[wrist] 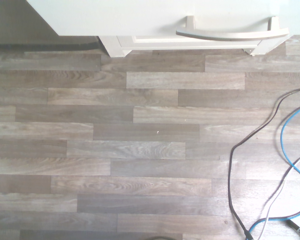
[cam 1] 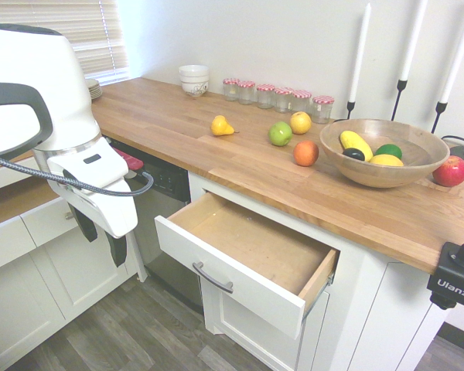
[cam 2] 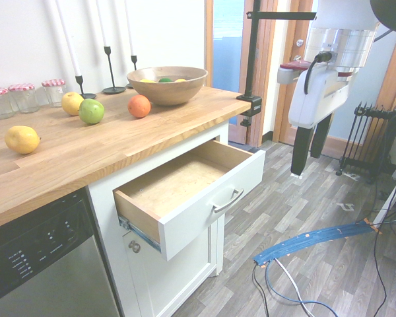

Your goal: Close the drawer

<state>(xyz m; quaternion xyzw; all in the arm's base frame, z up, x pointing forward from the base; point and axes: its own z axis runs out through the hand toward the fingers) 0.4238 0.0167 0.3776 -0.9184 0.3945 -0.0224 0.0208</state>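
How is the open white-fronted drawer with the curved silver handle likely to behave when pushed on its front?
The white-fronted plywood drawer looks empty, so probably light. It likely slides straight in, being rigid. An off-centre push might skew it; near the curved silver handle seems safest.

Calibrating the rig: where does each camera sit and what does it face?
First exterior: high, off the open drawer, facing counter and wall; arm and open pincer at picture's left.
Second exterior: opposite side, along the counter toward the doorway; pincer at right.
Wrist: straight down at floor; no body.
All show the drawer handle.
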